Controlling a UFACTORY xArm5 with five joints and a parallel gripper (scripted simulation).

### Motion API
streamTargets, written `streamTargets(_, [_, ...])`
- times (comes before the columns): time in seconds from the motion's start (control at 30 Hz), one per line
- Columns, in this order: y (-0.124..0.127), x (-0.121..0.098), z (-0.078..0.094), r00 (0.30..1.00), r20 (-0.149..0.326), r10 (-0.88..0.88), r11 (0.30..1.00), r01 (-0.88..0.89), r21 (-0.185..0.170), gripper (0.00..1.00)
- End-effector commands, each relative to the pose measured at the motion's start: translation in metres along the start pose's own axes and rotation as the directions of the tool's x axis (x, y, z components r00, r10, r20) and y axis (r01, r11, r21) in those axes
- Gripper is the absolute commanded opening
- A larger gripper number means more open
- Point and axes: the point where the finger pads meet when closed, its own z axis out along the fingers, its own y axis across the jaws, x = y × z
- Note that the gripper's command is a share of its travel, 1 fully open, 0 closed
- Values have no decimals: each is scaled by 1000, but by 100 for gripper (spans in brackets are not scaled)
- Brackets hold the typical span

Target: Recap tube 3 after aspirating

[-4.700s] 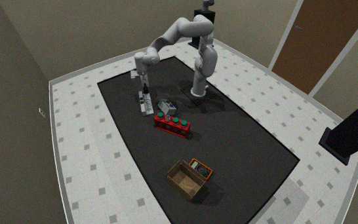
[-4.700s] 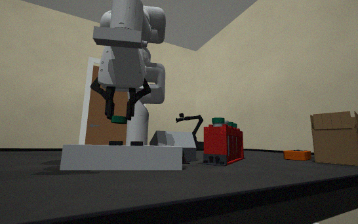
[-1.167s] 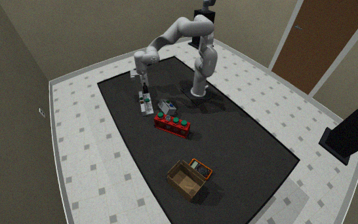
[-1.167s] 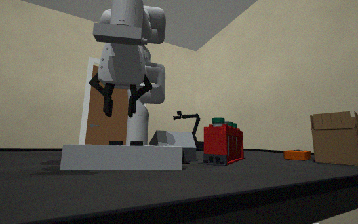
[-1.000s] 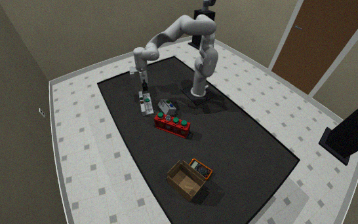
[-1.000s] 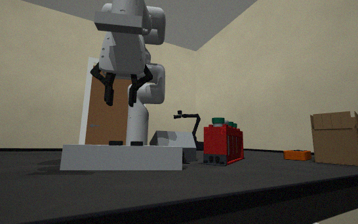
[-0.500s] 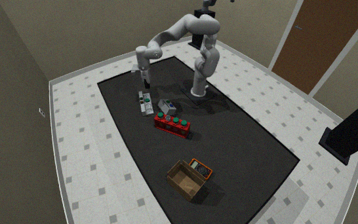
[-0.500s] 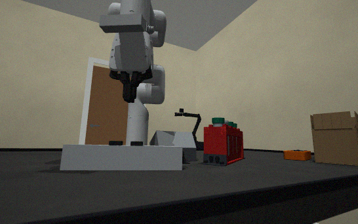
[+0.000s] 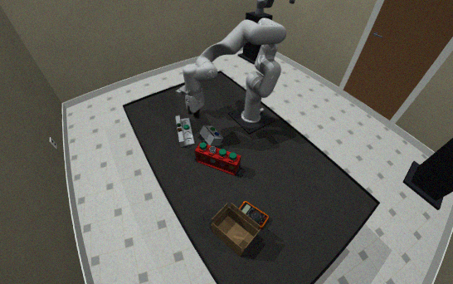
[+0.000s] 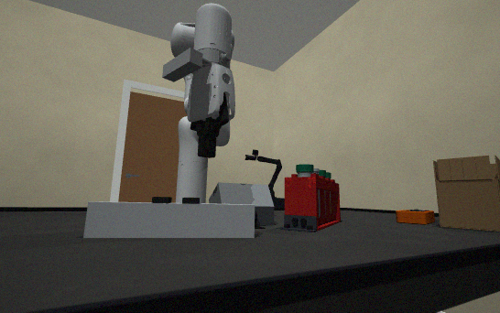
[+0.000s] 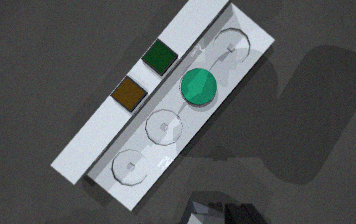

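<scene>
The white cap tray point(image 11: 165, 102) lies on the dark mat, running diagonally through the wrist view. A green cap point(image 11: 198, 86) sits flat in one nest; the other three nests are empty. The amber lamp point(image 11: 129, 93) and green lamp point(image 11: 159, 57) both look dull. My gripper point(image 10: 207, 151) is shut and empty, hanging above the tray point(image 9: 184, 130); its fingers show at the bottom edge of the wrist view point(image 11: 220, 215). The red decapping station point(image 9: 217, 159) holds three green-capped tubes and one open tube point(image 9: 212, 149). The key housing point(image 9: 211, 135) stands between tray and station.
An open cardboard box point(image 9: 234, 228) and an orange multimeter point(image 9: 254, 213) lie at the near end of the mat. The arm's base point(image 9: 251, 116) stands behind the stations. A black block point(image 9: 431, 174) stands off the mat at the right.
</scene>
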Motion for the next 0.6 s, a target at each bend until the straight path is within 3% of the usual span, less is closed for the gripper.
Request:
streamTargets(0.0, [1,-25,4,961,-5,275,961,-275,19,0])
streamTargets(0.07, [3,-37,8,933,-3,360,933,-360,20,0])
streamTargets(0.23, [7,-69,16,929,-3,369,929,-369,21,0])
streamTargets(0.3, [7,-69,16,929,-3,369,929,-369,21,0])
streamTargets(0.57, [13,-126,32,929,-2,369,929,-369,20,0])
